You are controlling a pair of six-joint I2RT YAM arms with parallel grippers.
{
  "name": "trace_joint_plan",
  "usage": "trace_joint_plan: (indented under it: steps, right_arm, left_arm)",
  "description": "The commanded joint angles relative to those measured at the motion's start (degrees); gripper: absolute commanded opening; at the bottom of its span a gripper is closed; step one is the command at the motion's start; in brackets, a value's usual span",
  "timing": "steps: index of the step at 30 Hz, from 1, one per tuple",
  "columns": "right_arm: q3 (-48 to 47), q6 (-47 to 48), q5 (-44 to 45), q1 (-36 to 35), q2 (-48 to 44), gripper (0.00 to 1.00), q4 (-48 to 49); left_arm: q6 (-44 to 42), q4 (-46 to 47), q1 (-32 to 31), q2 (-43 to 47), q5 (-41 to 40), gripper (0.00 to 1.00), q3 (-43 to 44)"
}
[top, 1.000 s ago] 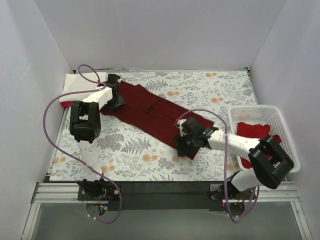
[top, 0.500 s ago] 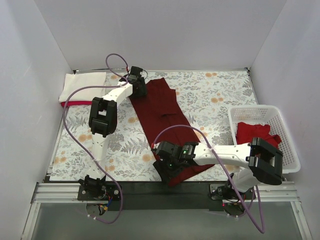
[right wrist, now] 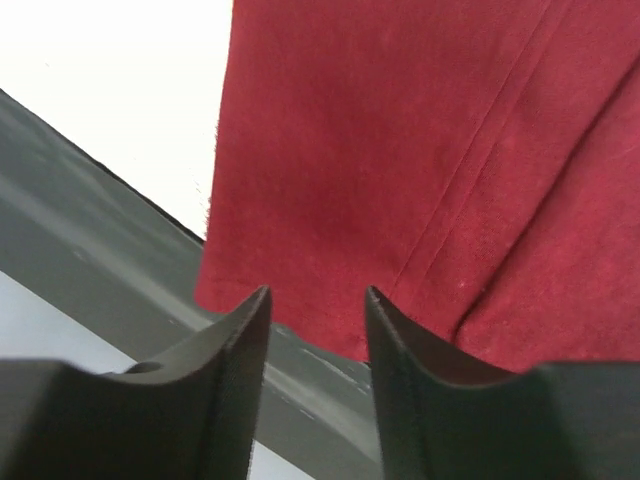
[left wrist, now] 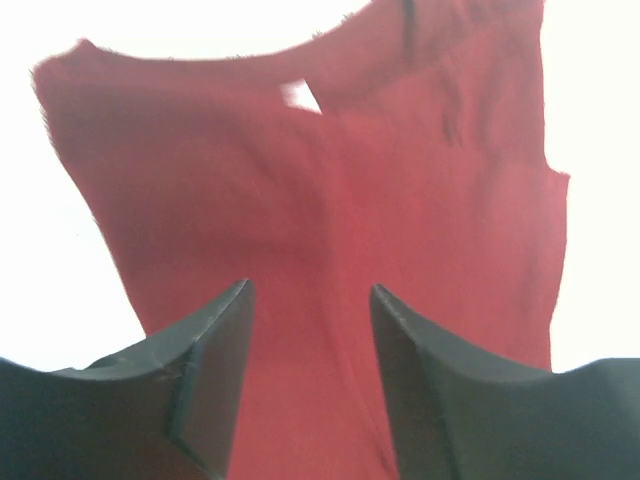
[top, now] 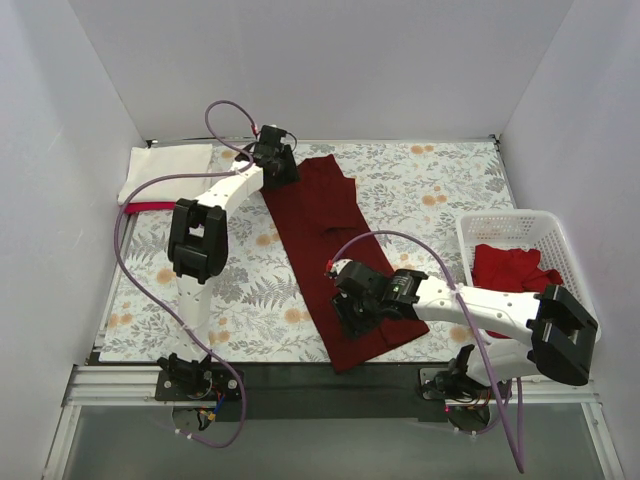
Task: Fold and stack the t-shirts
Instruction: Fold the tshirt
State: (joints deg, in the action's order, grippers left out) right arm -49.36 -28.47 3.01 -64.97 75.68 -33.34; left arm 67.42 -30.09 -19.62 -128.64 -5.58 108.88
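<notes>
My left arm (top: 196, 238) reaches far out from its base, elbow raised and forearm angled off to the right. The left gripper (left wrist: 310, 292) points down, its 2 fingers parted with nothing pinched between them. My right arm (top: 485, 305) is bent, its elbow raised out to the right and its forearm reaching back leftward. The right gripper (right wrist: 317, 296) also tips down, its 2 fingers standing apart, nothing caught in the gap.

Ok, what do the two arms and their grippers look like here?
Both the left arm and right arm have white links with black joint housings, and a purple cable loops along each. The left gripper and right gripper each end in two dark, tapered fingers.
</notes>
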Motion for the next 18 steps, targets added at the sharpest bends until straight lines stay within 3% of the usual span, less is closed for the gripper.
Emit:
trace_joint_plan:
  steps: [1, 6, 13, 18]
  right_arm:
    - [1.64, 1.57, -2.65, -0.25, 0.78, 0.47, 1.52]
    - [3.13, 1.92, -7.66, -0.33, 3.07, 0.44, 5.30]
    - [5.07, 0.70, -13.55, -1.74, 8.86, 0.45, 14.53]
    - [1.03, 0.96, -16.53, -3.14, 16.86, 0.45, 18.31]
  left_arm:
    - [2.98, 1.77, -3.67, 8.22, 0.22, 0.47, -7.00]
    - [4.30, 4.60, -5.17, 7.88, 0.22, 0.46, -13.17]
    - [1.93, 6.27, -5.61, 1.38, -0.48, 0.46, -10.80]
    - [0.35, 6.27, -5.61, -4.15, 0.92, 0.46, -6.49]
